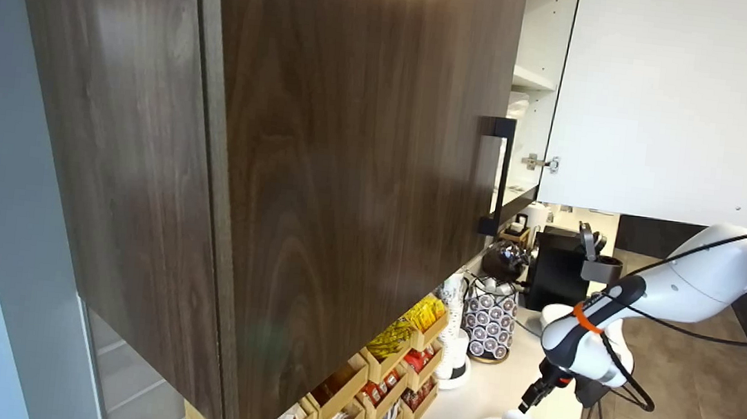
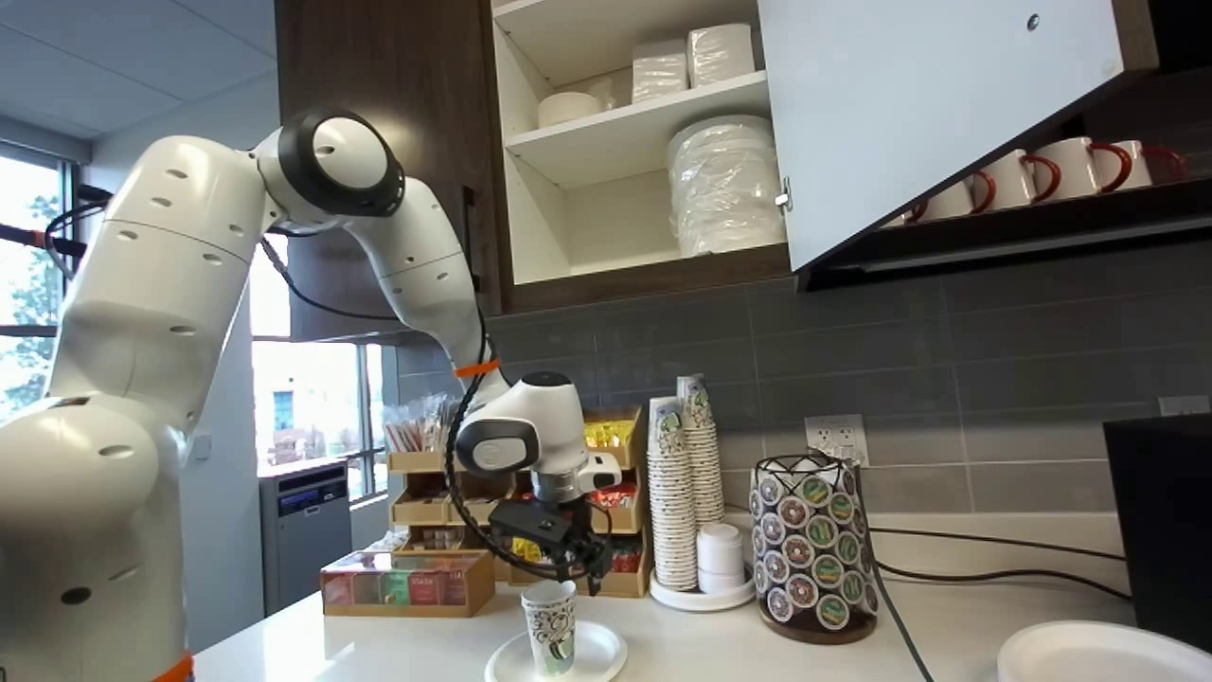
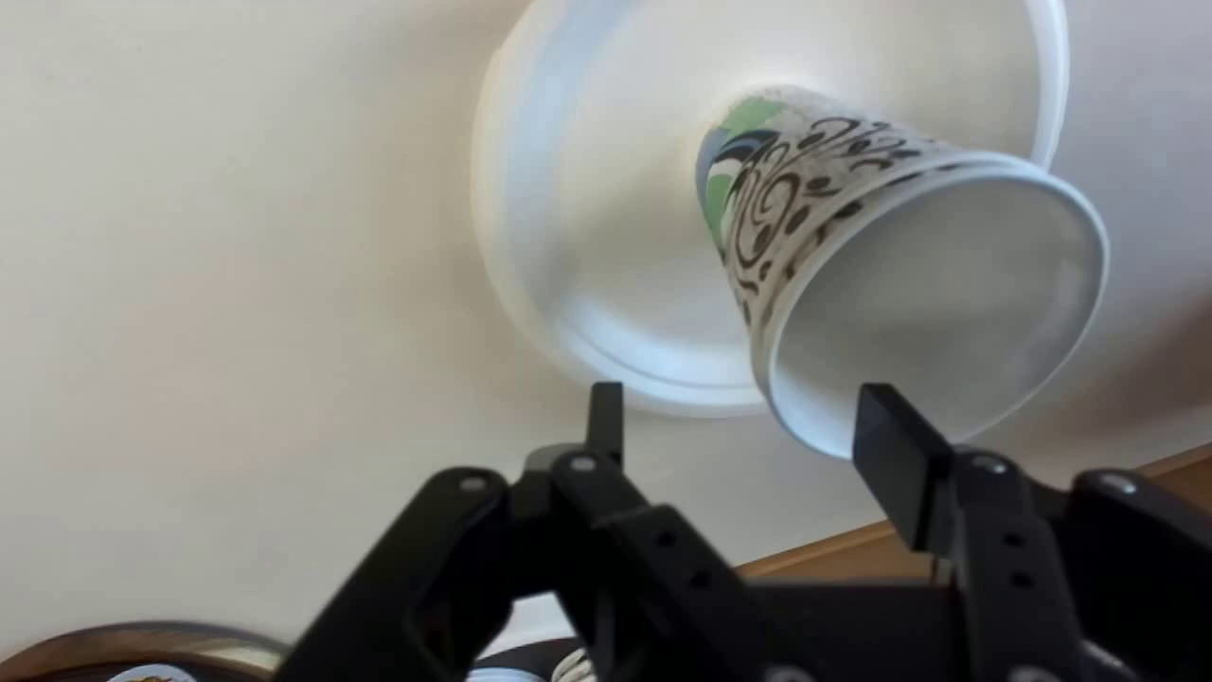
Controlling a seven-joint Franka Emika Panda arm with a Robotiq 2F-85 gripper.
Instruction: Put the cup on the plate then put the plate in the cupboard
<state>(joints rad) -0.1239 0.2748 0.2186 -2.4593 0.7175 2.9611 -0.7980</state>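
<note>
A paper cup with a leafy print stands on a round white plate, its mouth toward the wrist camera. In both exterior views the cup is upright on the plate, which lies on the counter. My gripper is open, with nothing held between its fingers. In the wrist view the right finger overlaps the cup's rim; whether it touches, I cannot tell. In an exterior view the gripper is just above the cup's rim. The cupboard above has its white door swung wide.
Wrapped white stacks fill the right of the cupboard's lower shelf. Along the wall stand paper cup stacks, a patterned pod holder and wooden condiment boxes. Another white plate lies at front right. A dark brown cabinet hangs alongside.
</note>
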